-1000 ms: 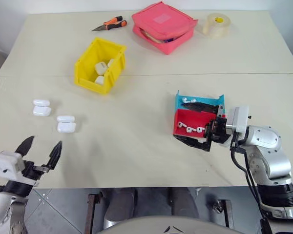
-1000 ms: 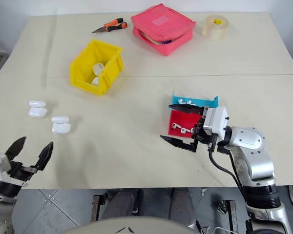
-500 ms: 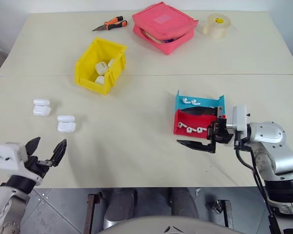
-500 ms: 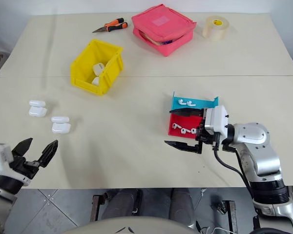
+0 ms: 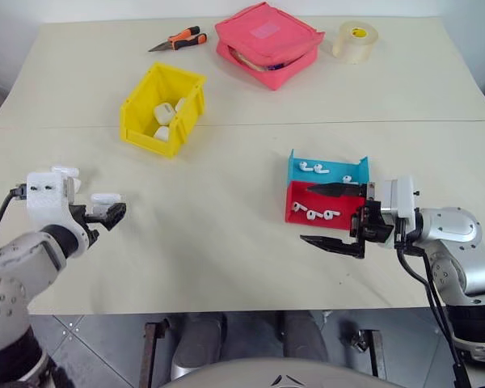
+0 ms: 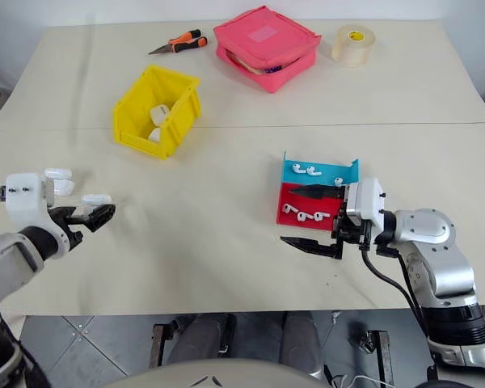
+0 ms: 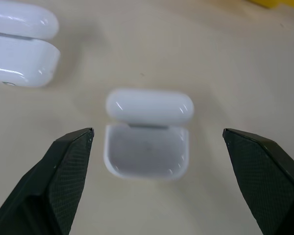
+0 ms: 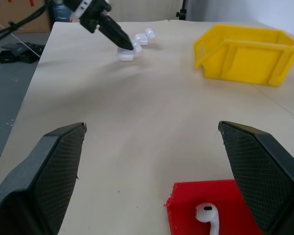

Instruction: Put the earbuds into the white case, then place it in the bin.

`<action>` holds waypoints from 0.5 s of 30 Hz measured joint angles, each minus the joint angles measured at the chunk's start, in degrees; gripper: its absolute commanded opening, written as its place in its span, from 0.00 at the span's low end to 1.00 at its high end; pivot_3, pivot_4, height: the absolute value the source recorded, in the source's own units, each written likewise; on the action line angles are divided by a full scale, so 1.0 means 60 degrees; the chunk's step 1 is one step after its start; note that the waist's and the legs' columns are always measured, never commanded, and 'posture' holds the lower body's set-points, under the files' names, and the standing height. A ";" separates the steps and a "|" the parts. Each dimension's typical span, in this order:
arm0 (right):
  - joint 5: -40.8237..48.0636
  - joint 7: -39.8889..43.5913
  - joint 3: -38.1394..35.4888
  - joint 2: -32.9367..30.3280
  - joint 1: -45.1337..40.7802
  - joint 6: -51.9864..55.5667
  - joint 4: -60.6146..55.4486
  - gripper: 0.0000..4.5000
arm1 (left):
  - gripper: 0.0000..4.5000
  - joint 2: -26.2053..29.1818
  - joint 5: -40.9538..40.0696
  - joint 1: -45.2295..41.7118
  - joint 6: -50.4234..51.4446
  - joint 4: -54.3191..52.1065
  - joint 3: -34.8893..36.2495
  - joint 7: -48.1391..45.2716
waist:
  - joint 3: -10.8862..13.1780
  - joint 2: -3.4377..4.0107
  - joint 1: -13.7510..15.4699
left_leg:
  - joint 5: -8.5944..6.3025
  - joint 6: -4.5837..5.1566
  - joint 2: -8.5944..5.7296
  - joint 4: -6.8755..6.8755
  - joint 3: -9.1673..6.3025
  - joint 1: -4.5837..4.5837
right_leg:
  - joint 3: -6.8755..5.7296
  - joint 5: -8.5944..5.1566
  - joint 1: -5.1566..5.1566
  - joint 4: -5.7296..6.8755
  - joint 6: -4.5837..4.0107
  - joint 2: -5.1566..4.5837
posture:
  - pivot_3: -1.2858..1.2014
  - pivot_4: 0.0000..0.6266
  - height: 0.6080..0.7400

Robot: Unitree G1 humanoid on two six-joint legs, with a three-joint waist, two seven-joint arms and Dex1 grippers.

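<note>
Several earbuds lie in the red tray [image 5: 295,212] and three more earbuds [image 5: 311,168] in the blue tray [image 5: 356,168]. My right gripper [image 5: 307,214] is open at the red tray's right side, pointing left. An open white case [image 7: 147,149] rests on the table straight ahead of my open left gripper [image 7: 158,131], lid flipped back and its inside bare. The same case [image 5: 105,197] peeks out just beyond the left gripper [image 6: 97,214]. A second case [image 7: 22,41] lies beside it. The yellow bin [image 5: 137,121] holds white cases [image 5: 163,113].
At the back of the table lie a pink pouch [image 5: 267,40], a tape roll [image 5: 354,40] and orange-handled pliers [image 5: 178,40]. A seam crosses the table behind the trays. The bin also appears in the right wrist view [image 8: 245,54].
My left arm came up from the table's near edge and forward to the nearer white case, its gripper tilting down toward it. The right gripper shifted only slightly.
</note>
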 measured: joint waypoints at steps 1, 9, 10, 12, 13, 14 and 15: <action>0.0000 -0.0043 -0.0006 0.0000 0.0012 0.0004 -0.0038 1.00 | 0.99 -0.0008 0.0107 -0.0173 0.0282 0.0061 0.0002 0.0001 | 0.0000 0.0000 -0.0005 | 0.0000 -0.0001 0.0000 0.0000 0.0000 0.0001 | 0.0000 0.0000 0.0000 0.0000 0.0000 0.0000 | 0.52 0.24 1.00; 0.0000 -0.0436 -0.0019 0.0013 0.0096 0.0016 -0.0312 1.00 | 0.99 -0.0093 0.0496 -0.0359 0.0874 0.0393 -0.0335 -0.0207 | 0.0000 0.0000 0.0011 | 0.0000 -0.0005 0.0002 -0.0001 -0.0001 0.0001 | 0.0000 0.0000 -0.0001 -0.0001 0.0000 -0.0001 | 0.52 0.24 1.00; 0.0000 -0.0489 -0.0019 0.0020 0.0098 0.0021 -0.0337 1.00 | 0.99 -0.0093 0.0516 -0.0350 0.0874 0.0430 -0.0400 -0.0221 | 0.0000 0.0000 0.0012 | 0.0000 -0.0005 0.0001 -0.0001 -0.0001 0.0001 | 0.0000 0.0000 -0.0001 -0.0001 0.0000 -0.0001 | 0.52 0.24 1.00; 0.0001 -0.0579 -0.0018 0.0031 0.0121 0.0029 -0.0434 1.00 | 0.99 -0.0101 0.0577 -0.0347 0.0873 0.0509 -0.0504 -0.0246 | 0.0000 0.0000 0.0011 | 0.0000 -0.0005 0.0001 -0.0001 -0.0001 0.0001 | 0.0001 0.0000 -0.0001 -0.0001 0.0000 -0.0001 | 0.52 0.24 1.00; 0.0001 -0.0621 -0.0018 0.0043 0.0146 0.0034 -0.0482 1.00 | 0.99 -0.0105 0.0620 -0.0361 0.0871 0.0517 -0.0532 -0.0275 | 0.0000 0.0000 0.0012 | 0.0000 -0.0006 0.0001 -0.0001 -0.0001 0.0000 | 0.0001 0.0000 -0.0001 -0.0001 0.0000 -0.0001 | 0.52 0.24 1.00; 0.0002 -0.0655 -0.0015 0.0057 0.0174 0.0041 -0.0526 1.00 | 0.99 -0.0108 0.0682 -0.0385 0.0871 0.0537 -0.0565 -0.0308 | 0.0000 0.0000 0.0013 | 0.0000 -0.0005 0.0001 -0.0001 -0.0001 0.0001 | 0.0001 0.0000 -0.0001 -0.0001 0.0000 -0.0001 | 0.52 0.24 1.00; 0.0002 -0.0688 -0.0009 0.0085 0.0199 0.0050 -0.0572 1.00 | 0.99 -0.0119 0.0756 -0.0425 0.0869 0.0559 -0.0611 -0.0333 | 0.0000 0.0000 0.0015 | 0.0000 -0.0006 0.0001 -0.0001 -0.0001 0.0001 | 0.0001 0.0000 -0.0001 0.0000 0.0000 -0.0001 | 0.52 0.24 1.00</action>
